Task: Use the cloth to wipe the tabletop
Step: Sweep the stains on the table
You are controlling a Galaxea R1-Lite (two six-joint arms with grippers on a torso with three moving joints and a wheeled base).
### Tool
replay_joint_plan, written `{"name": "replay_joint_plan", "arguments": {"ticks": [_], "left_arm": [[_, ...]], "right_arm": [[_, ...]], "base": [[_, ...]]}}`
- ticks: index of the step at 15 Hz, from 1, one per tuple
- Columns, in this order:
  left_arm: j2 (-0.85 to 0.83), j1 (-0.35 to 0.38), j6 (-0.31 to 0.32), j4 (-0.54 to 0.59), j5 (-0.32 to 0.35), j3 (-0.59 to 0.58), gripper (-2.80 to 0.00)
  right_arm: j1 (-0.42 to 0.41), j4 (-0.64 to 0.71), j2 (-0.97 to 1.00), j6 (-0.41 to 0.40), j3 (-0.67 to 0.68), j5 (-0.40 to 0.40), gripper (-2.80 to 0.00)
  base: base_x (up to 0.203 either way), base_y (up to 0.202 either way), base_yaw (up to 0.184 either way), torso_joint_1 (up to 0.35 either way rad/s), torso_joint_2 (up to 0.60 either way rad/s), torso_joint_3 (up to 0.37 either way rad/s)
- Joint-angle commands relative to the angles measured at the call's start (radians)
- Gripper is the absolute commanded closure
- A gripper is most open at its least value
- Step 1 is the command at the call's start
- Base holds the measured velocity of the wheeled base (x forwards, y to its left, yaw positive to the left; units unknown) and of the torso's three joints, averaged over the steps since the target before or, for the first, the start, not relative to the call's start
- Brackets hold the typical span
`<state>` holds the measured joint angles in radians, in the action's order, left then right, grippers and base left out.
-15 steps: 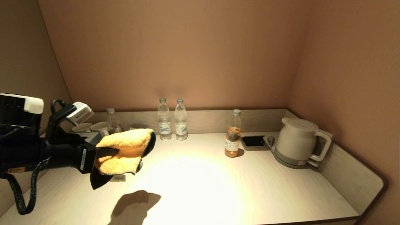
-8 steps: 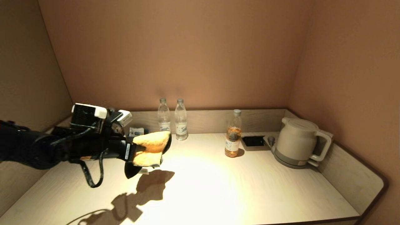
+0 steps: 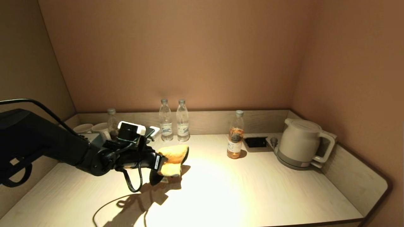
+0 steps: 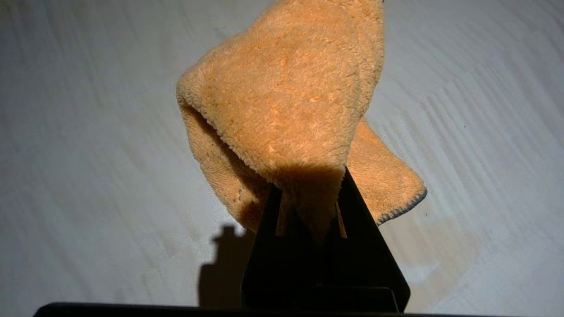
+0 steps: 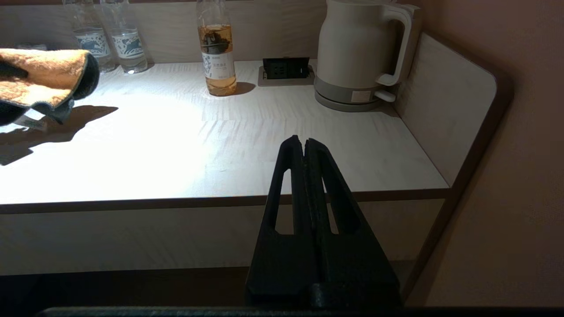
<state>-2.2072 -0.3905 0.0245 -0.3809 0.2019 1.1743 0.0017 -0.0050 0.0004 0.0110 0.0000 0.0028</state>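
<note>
Nearest the robot, off the front edge of the tabletop point(image 5: 185, 145), the right gripper point(image 5: 305, 141) hangs parked with its two fingers pressed flat together, nothing between them. Over on the left side, the left gripper point(image 3: 164, 162) reaches out across the pale wood, clamped tight on the orange cloth point(image 3: 172, 156); the wrist camera shows the cloth point(image 4: 286, 114) bunched and pinched between the dark fingers point(image 4: 365, 246), folds spilling over the fingertips, a dark-stitched hem hanging to one side. Whether the lowest fold touches the surface cannot be told; its shadow lies right beneath it. To the right of the cloth stretches a wide, brightly lit run of bare tabletop, reaching the front lip and the rounded right side panel point(image 3: 359, 183). Farther back stands a bottle of amber drink point(image 3: 235, 135), with a black socket panel point(image 3: 255, 142) just beside it and a cream kettle point(image 3: 300, 143) in the right rear corner. Against the low back panel stand two clear water bottles point(image 3: 174, 121), side by side, while two white cups point(image 3: 93, 128) and another small bottle point(image 3: 112, 124) sit in the left rear corner.
</note>
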Motion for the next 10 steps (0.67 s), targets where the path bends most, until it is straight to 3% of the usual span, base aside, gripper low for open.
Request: {"name": "replay_joint_plan", "arguments": {"ticks": [1,5,7,10], "left_arm": [[-0.056,0.001,0.002,0.000,-0.002,0.018,0.00],[-0.071,0.004,0.002,0.011,-0.016,0.018,0.00],[-0.082,0.015,0.008,0.014,-0.072,0.004,0.00],[-0.079,0.026,0.015,0.013,-0.083,-0.038,0.00]], "right_arm": [[0.000,0.000,0.000,0.000,0.000,0.000,0.00],[0.000,-0.001,0.000,0.000,0.000,0.000,0.00],[0.000,0.000,0.000,0.000,0.000,0.000,0.00],[0.000,-0.001,0.000,0.000,0.000,0.000,0.00]], "base": [[0.000,0.000,0.000,0.000,0.00,0.000],[0.000,0.000,0.000,0.000,0.00,0.000],[0.000,0.000,0.000,0.000,0.00,0.000],[0.000,0.000,0.000,0.000,0.00,0.000]]}}
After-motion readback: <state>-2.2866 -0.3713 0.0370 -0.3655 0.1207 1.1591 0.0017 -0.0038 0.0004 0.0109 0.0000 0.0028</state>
